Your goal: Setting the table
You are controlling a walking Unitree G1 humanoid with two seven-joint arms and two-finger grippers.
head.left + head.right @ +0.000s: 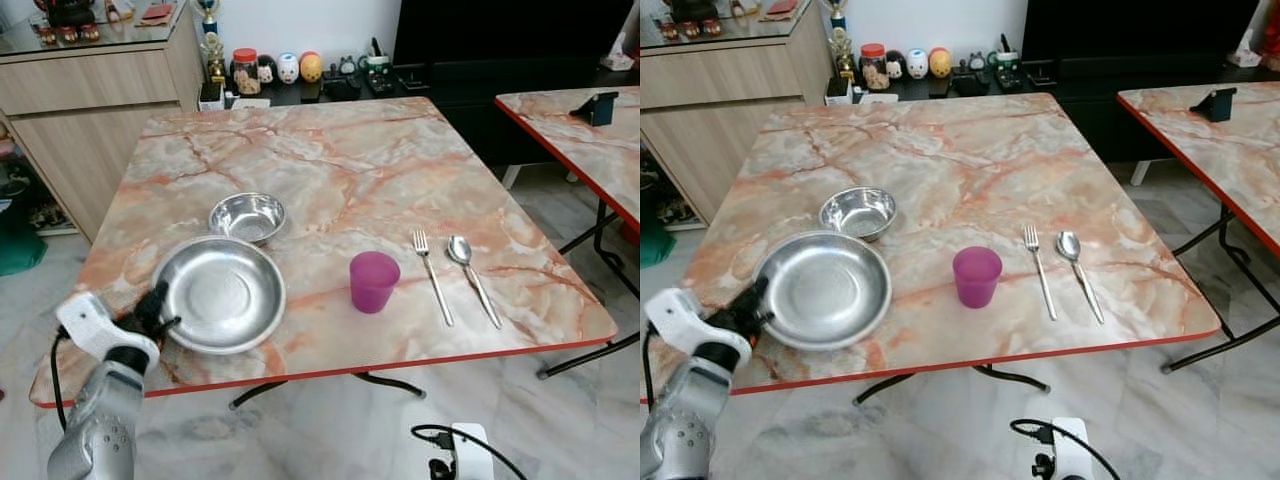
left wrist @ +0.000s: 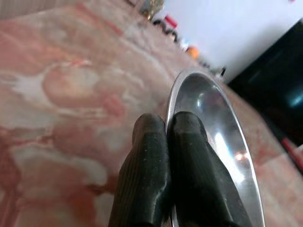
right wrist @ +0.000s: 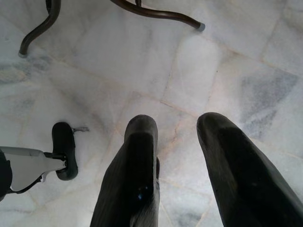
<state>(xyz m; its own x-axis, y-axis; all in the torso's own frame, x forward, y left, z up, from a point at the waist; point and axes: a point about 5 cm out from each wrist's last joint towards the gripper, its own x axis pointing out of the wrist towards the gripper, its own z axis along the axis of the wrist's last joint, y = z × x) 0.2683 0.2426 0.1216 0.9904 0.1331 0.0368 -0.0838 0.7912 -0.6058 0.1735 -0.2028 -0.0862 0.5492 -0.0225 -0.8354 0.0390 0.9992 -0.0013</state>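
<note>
At the table's (image 1: 330, 150) near left edge, the left gripper (image 1: 160, 312) had its black fingers (image 2: 156, 161) pinched on the rim of the big steel plate (image 1: 222, 293) — the plate-placing step, by the look of it. Next it would need a steady slide or lift toward the setting. Just behind, a small steel bowl (image 1: 247, 216); rightward the purple cup (image 1: 373, 281) stood in the plate's path, then fork (image 1: 432, 275) and spoon (image 1: 472, 275) near the right edge. The right gripper (image 3: 177, 142) hung idle over the floor, fingers spread.
</note>
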